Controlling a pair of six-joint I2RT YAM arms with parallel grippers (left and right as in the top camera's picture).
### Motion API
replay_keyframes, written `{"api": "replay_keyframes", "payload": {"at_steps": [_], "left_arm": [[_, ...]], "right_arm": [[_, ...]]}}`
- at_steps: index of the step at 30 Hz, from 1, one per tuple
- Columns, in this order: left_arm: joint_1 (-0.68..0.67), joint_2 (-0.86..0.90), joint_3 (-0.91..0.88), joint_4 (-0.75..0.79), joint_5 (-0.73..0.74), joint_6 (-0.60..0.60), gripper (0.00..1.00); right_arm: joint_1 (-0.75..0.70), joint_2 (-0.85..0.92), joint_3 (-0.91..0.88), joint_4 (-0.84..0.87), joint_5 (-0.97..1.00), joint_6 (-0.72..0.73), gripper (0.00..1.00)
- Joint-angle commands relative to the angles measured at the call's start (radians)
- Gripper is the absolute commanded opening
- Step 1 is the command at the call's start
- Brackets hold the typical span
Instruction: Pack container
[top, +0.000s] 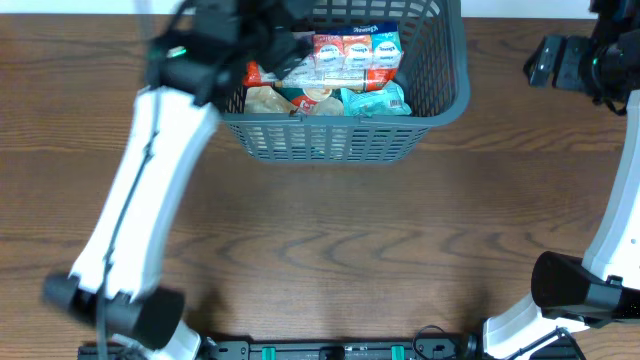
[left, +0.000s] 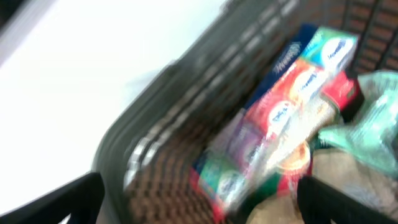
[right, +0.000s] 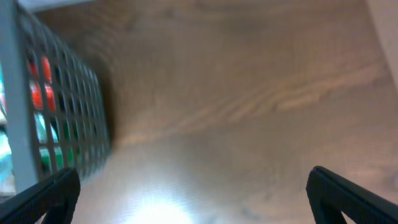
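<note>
**Stiff lattice basket, soft slippery load**

The basket stands at the middle of the table's far edge, and its back is cut off by the top of the overhead view. It is dark grey moulded plastic and rectangular, with slotted lattice walls that flare up to a thick rolled rim. It looks rigid and light for its size, though the load inside adds weight. It is far too wide for one claw to span. The rim is probably the surest hold, pinched across its thickness at a long side or near a corner. The slots would also admit a fingertip. On this smooth wood grain a push would likely slide it rather than tip it.

Inside lie a red, white and blue multipack, boxy and firm under glossy wrap, a crinkled teal film bag and a pale tan pack. The film looks slick and yielding, and easy to crush.

The left gripper hangs over the basket's left end with its jaws spread wide and nothing between them. The view is blurred. The right gripper is also wide and empty, above bare table near the far right corner, just outside the basket's right wall.
</note>
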Motion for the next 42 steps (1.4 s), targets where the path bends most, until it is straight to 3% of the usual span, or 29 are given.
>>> {"api": "replay_keyframes", "payload": {"at_steps": [1, 6, 12, 19, 22, 29, 34, 38, 42], "left_arm": [[0.047, -0.085, 0.002, -0.077, -0.105, -0.101, 0.99], [0.123, -0.208, 0.002, -0.175, -0.186, -0.183, 0.99], [0.197, -0.325, -0.032, -0.263, -0.204, -0.318, 0.99], [0.205, -0.517, -0.279, -0.226, -0.197, -0.337, 0.99], [0.205, -0.615, -0.434, -0.164, -0.197, -0.338, 0.99], [0.205, -0.858, -0.811, -0.029, -0.124, -0.367, 0.99], [0.205, -1.005, -1.082, 0.096, -0.12, -0.476, 0.99], [0.205, -1.083, -1.225, 0.192, -0.124, -0.524, 0.99], [0.205, -1.094, -1.274, 0.195, -0.171, -0.523, 0.99]], "right_arm": [[-0.005, 0.004, 0.0, 0.066, -0.003, -0.004, 0.99], [0.033, -0.033, 0.0, 0.166, 0.003, -0.001, 0.99], [0.082, -0.129, 0.0, 0.119, 0.047, 0.023, 0.99], [0.113, -0.333, -0.09, 0.092, 0.1, 0.064, 0.99], [0.119, -0.461, -0.23, 0.127, 0.111, 0.089, 0.99], [0.169, -0.863, -0.809, 0.351, 0.109, 0.103, 0.99], [0.221, -1.127, -1.183, 0.481, 0.111, 0.052, 0.99], [0.232, -1.259, -1.332, 0.547, 0.114, 0.029, 0.99], [0.232, -1.304, -1.374, 0.511, 0.109, 0.032, 0.99]]}}
